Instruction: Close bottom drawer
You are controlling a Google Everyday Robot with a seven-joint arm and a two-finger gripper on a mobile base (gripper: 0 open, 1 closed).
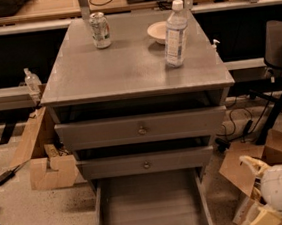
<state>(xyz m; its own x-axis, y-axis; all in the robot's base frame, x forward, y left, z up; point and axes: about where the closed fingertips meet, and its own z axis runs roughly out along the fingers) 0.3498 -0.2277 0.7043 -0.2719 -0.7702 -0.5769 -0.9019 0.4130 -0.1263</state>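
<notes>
In the camera view, the grey-painted wooden bottom drawer [150, 206], a long plank-floored box and the narrowest of three, stands pulled far out toward the camera at the foot of the grey wooden desk [126, 71], below the mid-width grey drawer with a small knob [111, 167] and the widest grey drawer with a brass knob [98, 134]. On the desk top stand a silver drink can [100, 30] at the back left, a clear plastic water bottle [175, 34] at the right and a shallow white bowl [157, 31] just behind the bottle. The robot's white and cream hand [265, 192] hangs low in the lower right corner, apart from the drawer's right side and near brown cardboard pieces [280, 147]; it is wide open.
</notes>
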